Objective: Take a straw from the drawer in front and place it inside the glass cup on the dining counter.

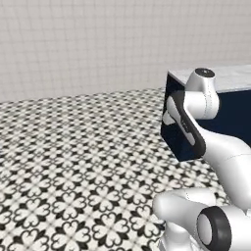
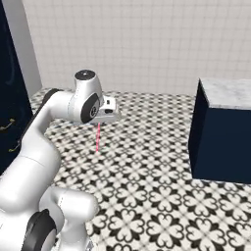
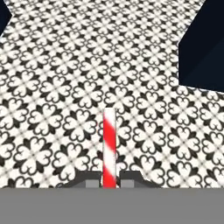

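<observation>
Straw (image 3: 109, 146): red-and-white striped in the hand view, pinched at its base between the gripper (image 3: 109, 178) fingers, which are closed snugly on it. From the right base view it hangs, seemingly upright, below the hand over the patterned floor tiles (image 2: 147, 166). Dining counter (image 2: 228, 93): marble top on navy base, at right, well apart from the straw.
</observation>
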{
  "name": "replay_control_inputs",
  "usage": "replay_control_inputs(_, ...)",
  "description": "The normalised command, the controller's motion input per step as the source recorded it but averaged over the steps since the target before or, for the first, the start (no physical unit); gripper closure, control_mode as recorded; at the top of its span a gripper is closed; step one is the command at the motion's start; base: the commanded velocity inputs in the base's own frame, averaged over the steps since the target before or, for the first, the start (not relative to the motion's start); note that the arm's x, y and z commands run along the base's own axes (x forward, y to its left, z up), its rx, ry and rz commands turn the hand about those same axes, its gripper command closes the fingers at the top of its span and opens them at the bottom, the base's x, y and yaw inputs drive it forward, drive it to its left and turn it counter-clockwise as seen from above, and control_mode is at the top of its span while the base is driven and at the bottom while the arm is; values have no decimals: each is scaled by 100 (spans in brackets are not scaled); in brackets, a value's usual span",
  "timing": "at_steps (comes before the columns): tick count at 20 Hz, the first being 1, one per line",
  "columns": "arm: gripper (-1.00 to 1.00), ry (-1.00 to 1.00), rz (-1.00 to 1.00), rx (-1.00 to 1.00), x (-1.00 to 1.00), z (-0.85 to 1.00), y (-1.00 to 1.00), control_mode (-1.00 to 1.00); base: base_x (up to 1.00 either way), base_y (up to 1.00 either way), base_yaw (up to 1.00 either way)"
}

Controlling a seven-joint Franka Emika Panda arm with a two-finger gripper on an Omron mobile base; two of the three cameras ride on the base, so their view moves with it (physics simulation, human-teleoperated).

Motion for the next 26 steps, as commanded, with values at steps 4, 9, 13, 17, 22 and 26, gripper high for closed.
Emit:
replay_control_inputs(4,100,0,0,0,0,0,0,100,100,43,-44)
replay_control_inputs(9,100,0,0,0,0,0,0,100,100,46,-43)
replay_control_inputs(13,100,0,0,0,0,0,0,100,100,60,-44)
replay_control_inputs(17,100,0,0,0,0,0,0,100,100,66,-44)
replay_control_inputs(22,100,0,0,0,0,0,0,100,100,66,-45)
replay_control_inputs(26,100,0,0,0,0,0,0,100,93,78,-49)
